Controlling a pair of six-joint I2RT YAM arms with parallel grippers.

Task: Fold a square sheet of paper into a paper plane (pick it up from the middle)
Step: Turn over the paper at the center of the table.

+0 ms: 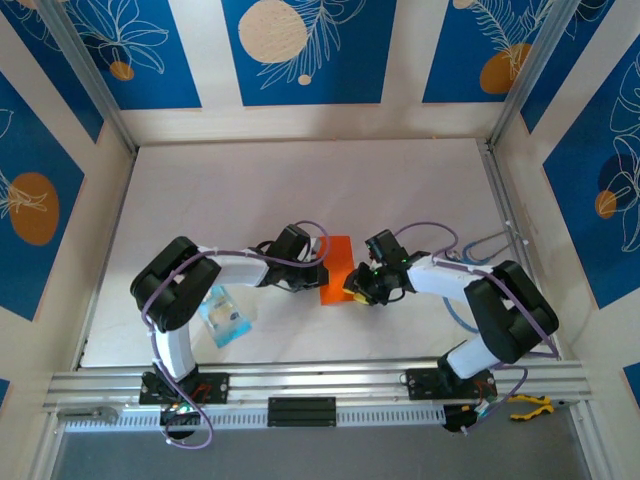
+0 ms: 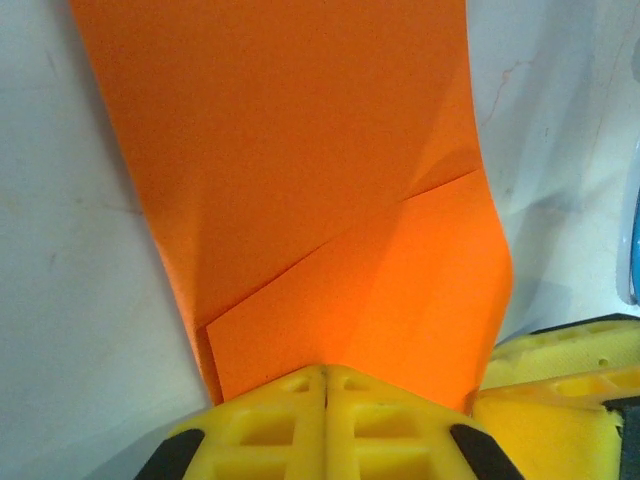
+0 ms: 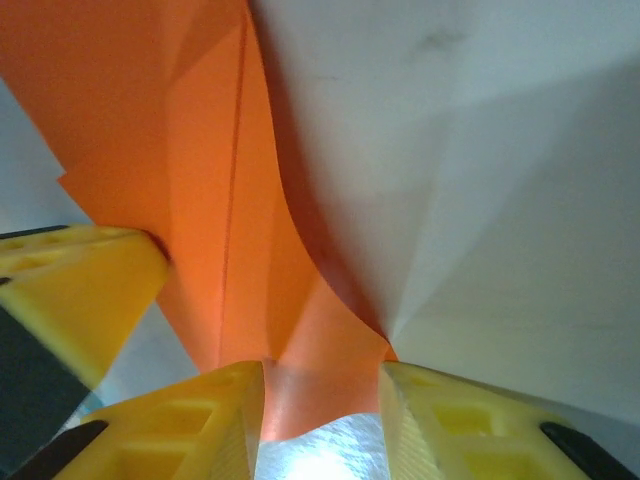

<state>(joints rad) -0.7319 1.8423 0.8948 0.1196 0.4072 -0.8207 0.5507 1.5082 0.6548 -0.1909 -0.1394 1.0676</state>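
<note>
1. Left arm: the elbow is raised over the near-left part of the white table (image 1: 300, 190) and the forearm reaches right toward the centre. The left gripper (image 1: 322, 278) sits low at the left edge of the orange sheet of paper (image 1: 338, 262).
2. Left jaws: pressed together with no gap. In the wrist view the yellow fingers (image 2: 270, 425) meet on the sheet's near edge and pinch it.
3. Right arm: roughly a mirror pose, with the elbow high at the near right and the forearm reaching left. The right gripper (image 1: 352, 287) is at the sheet's near-right corner, just beside the left gripper.
4. Right jaws: partly apart. In its wrist view a folded end of the sheet lies in the gap between the fingers (image 3: 455, 430). I cannot tell whether either pad presses it.
5. Sheet, position: mid-table, between the two grippers. From above it reads as a narrow slanted strip rather than a full square.
6. Sheet, material: thin, matte, bright orange, unmarked. The left wrist view shows one corner flap folded over along a straight diagonal crease, lying on the main ply. The right wrist view shows a long straight crease, and the plies bow and curve near the fingers.
7. Fingers: yellow moulded blocks with rectangular recesses, black parts behind them.
8. Blue and clear plastic packet (image 1: 227, 315): flat on the table beside the left elbow, well apart from the sheet.
9. Surround: an aluminium rail (image 1: 320, 380) at the near edge carries both bases. The wall panels are blue with white leaf drawings and orange discs.
</note>
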